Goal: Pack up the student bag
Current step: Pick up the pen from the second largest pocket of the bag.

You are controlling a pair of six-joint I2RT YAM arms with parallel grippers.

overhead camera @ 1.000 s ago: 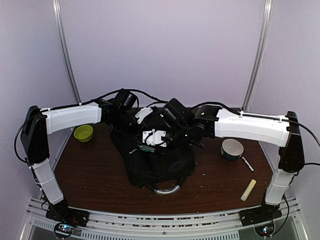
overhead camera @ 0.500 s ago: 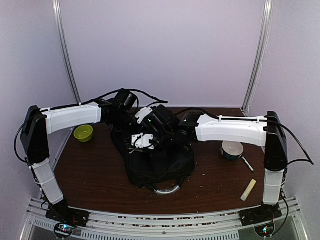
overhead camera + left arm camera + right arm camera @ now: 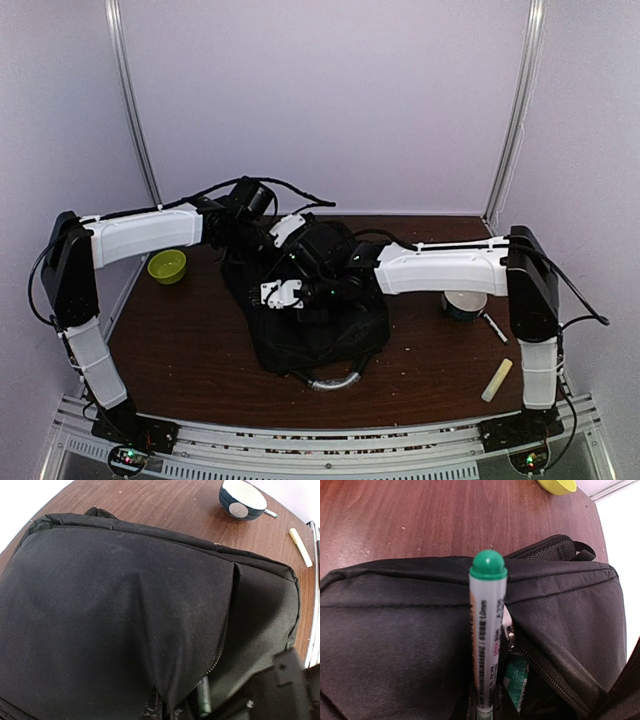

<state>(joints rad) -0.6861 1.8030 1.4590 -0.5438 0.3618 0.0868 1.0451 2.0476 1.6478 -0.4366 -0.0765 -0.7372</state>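
The student bag (image 3: 315, 335) lies mid-bench (image 3: 170, 345), its zip gaping. The right pincer (image 3: 283, 293) hovers over that gap, clamped on a green-capped marker (image 3: 487, 630). The left pincer (image 3: 258, 238) sits over the bag's middle — its grip I cannot tell.

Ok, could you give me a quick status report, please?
Right gripper shut on green-capped marker, over student bag; zip pocket open. Left gripper at bag flap, grip unseen. Teal item already inside pocket.
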